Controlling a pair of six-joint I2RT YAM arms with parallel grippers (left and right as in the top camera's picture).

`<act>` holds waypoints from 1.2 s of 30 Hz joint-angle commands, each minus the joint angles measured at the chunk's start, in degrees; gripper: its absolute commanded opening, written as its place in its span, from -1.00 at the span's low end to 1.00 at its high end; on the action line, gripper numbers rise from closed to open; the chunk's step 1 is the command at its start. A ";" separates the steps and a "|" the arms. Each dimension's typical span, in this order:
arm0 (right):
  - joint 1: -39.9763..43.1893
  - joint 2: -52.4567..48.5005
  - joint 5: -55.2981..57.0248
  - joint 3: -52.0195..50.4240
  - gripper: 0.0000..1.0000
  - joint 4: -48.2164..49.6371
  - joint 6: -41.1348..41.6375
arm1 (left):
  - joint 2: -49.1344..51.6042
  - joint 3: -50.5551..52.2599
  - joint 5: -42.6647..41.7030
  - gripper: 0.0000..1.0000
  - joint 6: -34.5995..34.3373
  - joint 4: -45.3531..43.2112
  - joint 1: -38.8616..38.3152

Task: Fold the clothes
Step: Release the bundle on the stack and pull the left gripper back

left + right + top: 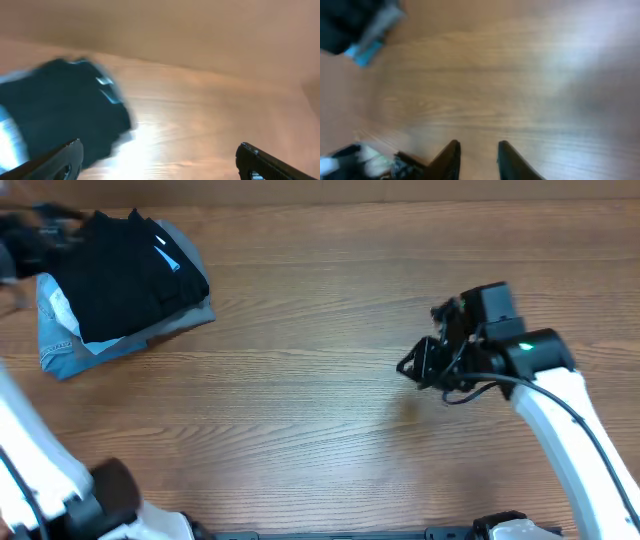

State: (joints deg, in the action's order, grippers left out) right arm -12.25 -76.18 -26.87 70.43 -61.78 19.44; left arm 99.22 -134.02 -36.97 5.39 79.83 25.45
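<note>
Overhead view: the black polo shirt lies folded into a compact bundle at the far left corner of the table, on top of a stack. A small pale label shows on its upper right part. Beneath it, a grey garment sticks out along the right and lower edges, and a light blue garment sticks out on the left side and at the lower left corner. The shirt rests on the stack with neither arm gripping it.

Left wrist view: the left gripper stands released, its two fingers set wide apart at the lower corners of the picture with nothing between them. The shirt appears blurred at the left, just beyond the left finger; whether that finger touches the cloth cannot be told.

Right wrist view: the right gripper is over bare wood, well apart from the stack, which shows only as a dark patch in the upper left corner. Its fingers stand a narrow gap apart and hold nothing. From overhead this gripper sits right of centre on the table, pointing left.

Both wrist views are motion-blurred, so finer detail of the cloth cannot be read.
</note>
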 commanded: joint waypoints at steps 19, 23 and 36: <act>0.00 21.77 4.96 15.17 1.00 1.31 -6.16 | -24.15 3.06 41.53 1.00 -19.82 16.96 -57.31; 0.02 21.73 4.98 15.15 1.00 0.68 -6.16 | -29.03 8.22 42.93 1.00 -20.87 16.96 -59.60; 0.00 20.87 4.96 15.15 1.00 -3.45 -6.16 | -34.18 15.74 45.77 1.00 -20.83 16.96 -59.60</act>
State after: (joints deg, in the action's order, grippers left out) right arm -12.25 -55.07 -22.24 84.49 -64.73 13.65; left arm 64.58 -118.63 7.60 -14.52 96.95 -33.78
